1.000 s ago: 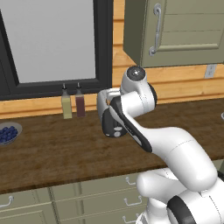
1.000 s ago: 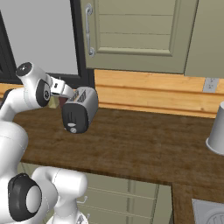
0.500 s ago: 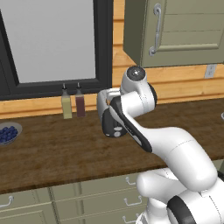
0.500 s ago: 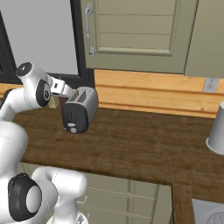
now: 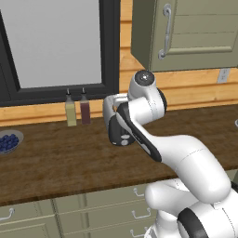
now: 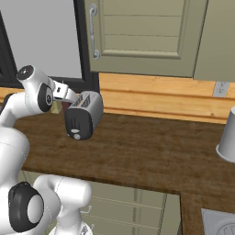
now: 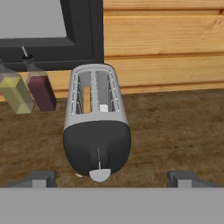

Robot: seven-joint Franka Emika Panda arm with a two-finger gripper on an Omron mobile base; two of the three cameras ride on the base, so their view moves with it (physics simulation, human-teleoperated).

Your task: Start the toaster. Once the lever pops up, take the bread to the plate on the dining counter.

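I read the claw point(image 7: 112, 177) as released: in the hand view both finger tips point(image 7: 41, 178) sit wide apart at the bottom, w/ nothing between them. The toaster point(image 7: 96, 124) stands upright on the wooden tabletop point(image 7: 175, 127), just ahead of the claw, black front panel facing the cam. The lever point(image 7: 100, 175), a pale tab, sits low on that panel, approx. centred between the finger tips; contact cannot be confirmed. Both top slots are visible; a tan strip in the left slot is prob. the bread point(image 7: 87, 99), sunk inside. Two slim bottles point(image 7: 27, 87), one yellowish and one dark red, stand left of the toaster against the wall, near but apart from it. In the right base view the claw point(image 6: 69, 95) is up against the toaster point(image 6: 84, 114) at its upper rear-left. In the left base view the arm hides most of the toaster point(image 5: 118, 135); a bowl of blueberries point(image 5: 8, 142) rests far left on the tabletop point(image 5: 60, 158).
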